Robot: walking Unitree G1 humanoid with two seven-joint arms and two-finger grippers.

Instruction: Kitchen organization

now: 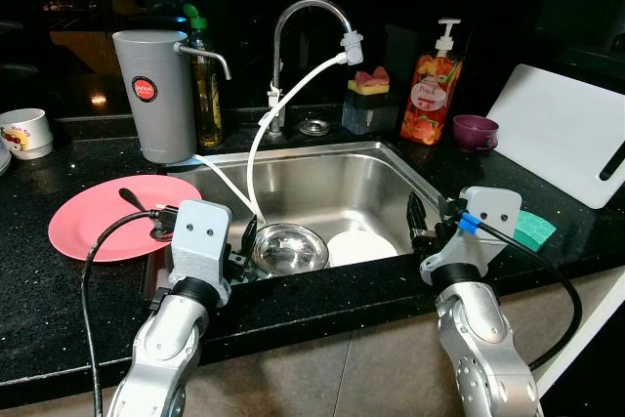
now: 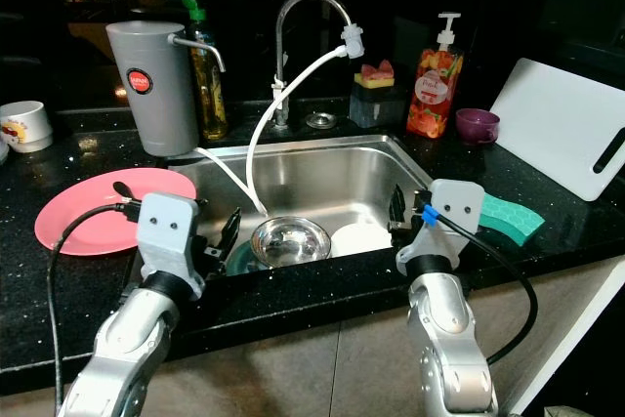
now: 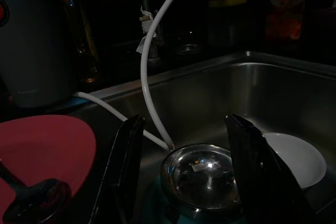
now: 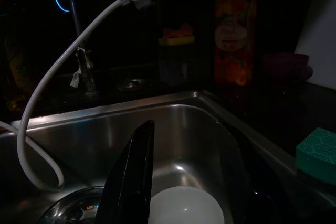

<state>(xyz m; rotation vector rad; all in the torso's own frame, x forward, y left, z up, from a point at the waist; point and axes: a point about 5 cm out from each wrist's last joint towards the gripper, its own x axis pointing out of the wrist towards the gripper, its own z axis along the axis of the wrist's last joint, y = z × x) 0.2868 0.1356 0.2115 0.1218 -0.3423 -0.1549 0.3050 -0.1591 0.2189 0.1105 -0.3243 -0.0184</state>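
**Both arms poised at the sink's near edge**

From where I stand, the robot leans over the steel sink [image 1: 391,168] set in the black table [image 1: 59,290]. Down in the basin lie a shiny steel bowl [image 1: 290,247] and, touching its right side, a white dish [image 1: 361,246]. A white hose [image 1: 256,144] loops down from the tap [image 1: 308,21] and bends back up just behind the bowl.

The left tool [image 3: 184,171] hangs at the near left rim with its two black fingers spread wide; in its wrist view the steel bowl sits straight ahead and just below, framed between them. The right tool [image 1: 418,222] hovers at the near right corner, above and slightly right of the white dish. One finger [image 4: 128,177] shows plainly in its wrist view, but I cannot tell whether the pair is spread or closed.

So the left arm is nearer the bowl and the right arm nearer the dish; each thing lies forward and down from its tool, so I'd guess either pick-up means a short dip into the basin.

On the table left of the sink rests a pink plate [image 1: 83,231] with a dark spoon [image 1: 137,204] on it, and a green sponge [image 1: 534,229] lies to the right.
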